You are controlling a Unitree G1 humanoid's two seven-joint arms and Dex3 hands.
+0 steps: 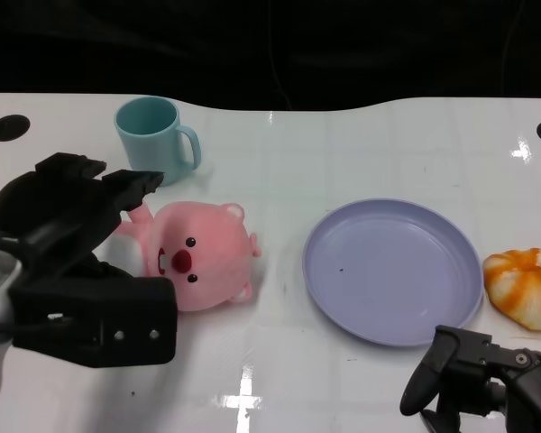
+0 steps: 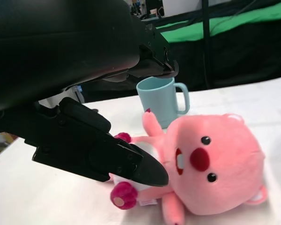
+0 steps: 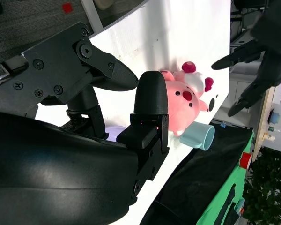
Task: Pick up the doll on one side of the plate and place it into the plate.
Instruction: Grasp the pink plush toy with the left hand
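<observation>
Just beside the spread, empty left hand (image 1: 77, 262), pink doll (image 1: 198, 253), left of plate (image 1: 392, 271)

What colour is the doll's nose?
Red, on the pink doll; the left wrist view shows it best.

Left robot hand (image 2: 131, 117) open over pink doll (image 2: 201, 168) lying on table (image 2: 253, 98); teal mug (image 2: 161, 99) behind
</observation>
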